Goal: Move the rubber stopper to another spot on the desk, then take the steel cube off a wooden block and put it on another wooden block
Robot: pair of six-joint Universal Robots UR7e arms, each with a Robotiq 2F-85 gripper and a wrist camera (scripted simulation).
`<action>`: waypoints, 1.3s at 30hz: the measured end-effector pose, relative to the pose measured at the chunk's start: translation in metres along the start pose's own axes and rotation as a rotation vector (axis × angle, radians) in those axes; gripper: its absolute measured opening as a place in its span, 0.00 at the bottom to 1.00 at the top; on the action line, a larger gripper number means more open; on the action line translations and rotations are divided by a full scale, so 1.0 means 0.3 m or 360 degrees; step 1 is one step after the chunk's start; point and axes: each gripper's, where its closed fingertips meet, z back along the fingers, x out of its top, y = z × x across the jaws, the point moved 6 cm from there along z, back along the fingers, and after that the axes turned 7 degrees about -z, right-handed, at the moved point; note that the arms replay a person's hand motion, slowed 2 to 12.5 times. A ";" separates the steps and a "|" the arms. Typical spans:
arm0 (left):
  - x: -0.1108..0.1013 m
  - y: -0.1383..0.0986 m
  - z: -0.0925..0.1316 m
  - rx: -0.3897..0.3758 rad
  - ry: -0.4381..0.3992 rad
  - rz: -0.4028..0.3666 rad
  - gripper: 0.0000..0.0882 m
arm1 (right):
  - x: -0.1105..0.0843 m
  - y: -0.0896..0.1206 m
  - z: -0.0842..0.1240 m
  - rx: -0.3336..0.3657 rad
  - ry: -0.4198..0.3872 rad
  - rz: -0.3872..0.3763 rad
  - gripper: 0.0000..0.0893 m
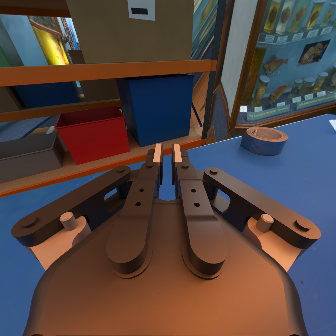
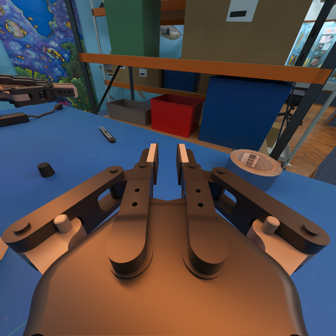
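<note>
The black rubber stopper (image 2: 45,170) stands on the blue desk (image 2: 72,181), wide end down, to the left of my right gripper (image 2: 167,152). That gripper hovers above the desk, its jaws a little apart with nothing between them. My left gripper (image 1: 167,152) is above the desk's far edge, its jaws almost together and empty; it also shows side-on at the far left of the right wrist view (image 2: 72,91). No steel cube or whole wooden block shows. A pale corner (image 2: 1,249) pokes in at the left edge.
A roll of blue tape (image 2: 254,168) lies by the desk's far edge, just right of my right gripper; it also shows in the left wrist view (image 1: 264,141). A utility knife (image 2: 107,135) and a power strip (image 2: 12,119) lie farther left. Shelves with a red bin (image 2: 174,116) stand behind.
</note>
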 end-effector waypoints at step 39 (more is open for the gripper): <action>-0.087 -0.067 0.219 -0.1275 0.0044 0.0108 0.47 | -0.034 -0.019 -0.016 0.0014 0.0045 -0.0088 0.20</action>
